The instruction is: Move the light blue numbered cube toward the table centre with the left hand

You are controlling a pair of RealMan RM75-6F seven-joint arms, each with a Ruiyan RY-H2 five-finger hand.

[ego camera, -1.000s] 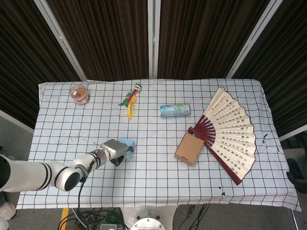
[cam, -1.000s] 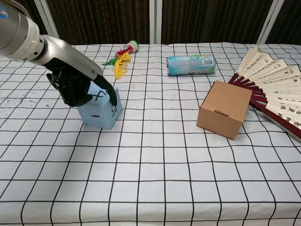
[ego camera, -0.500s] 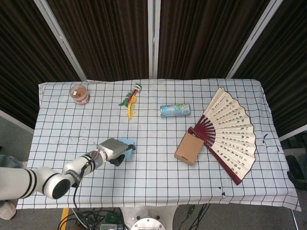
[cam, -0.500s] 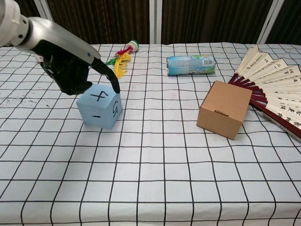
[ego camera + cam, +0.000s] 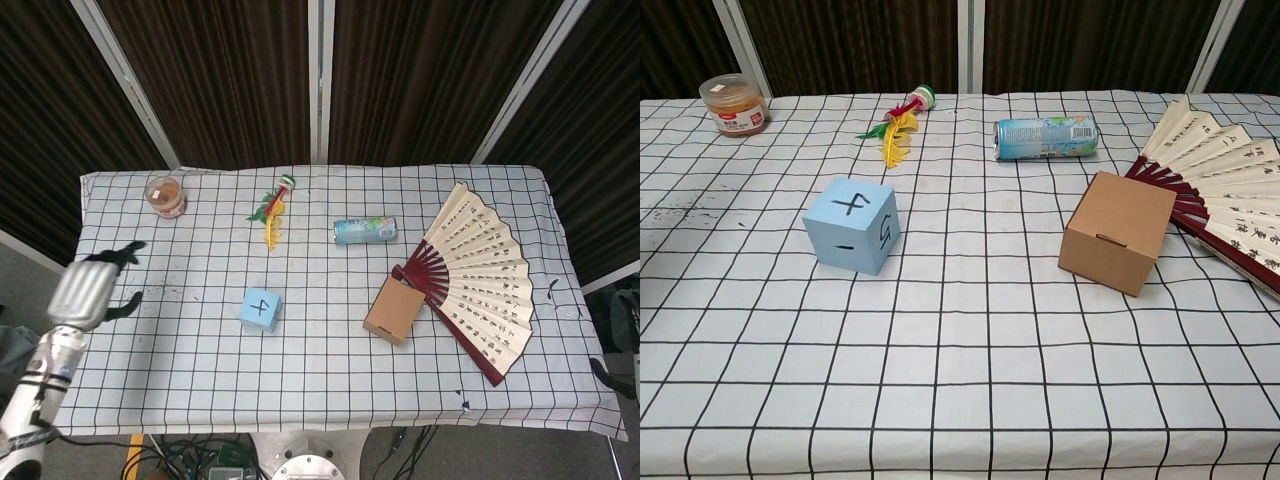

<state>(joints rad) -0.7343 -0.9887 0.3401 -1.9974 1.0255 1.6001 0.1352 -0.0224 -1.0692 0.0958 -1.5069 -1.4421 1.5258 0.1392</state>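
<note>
The light blue cube (image 5: 260, 308) sits flat on the checked tablecloth (image 5: 320, 400), left of the table's middle, with a "4" on its top face. It has no long axis to speak of; in the chest view it stands turned a little, one vertical edge toward the camera, a dash mark on the near-left face and a "5"-like figure on the near-right face.

The left hand (image 5: 92, 285) is well apart from the cube — off to its left, over the table's left edge, fingers spread and holding nothing. It shows only in the head view.

To the cube's right stands a cardboard box (image 5: 1118, 245), touching an open paper fan (image 5: 1225, 190). Farther back lie a drinks can (image 5: 1046, 138) on its side, a feathered toy (image 5: 898, 124) and, at far left, a lidded jar (image 5: 732, 104).
</note>
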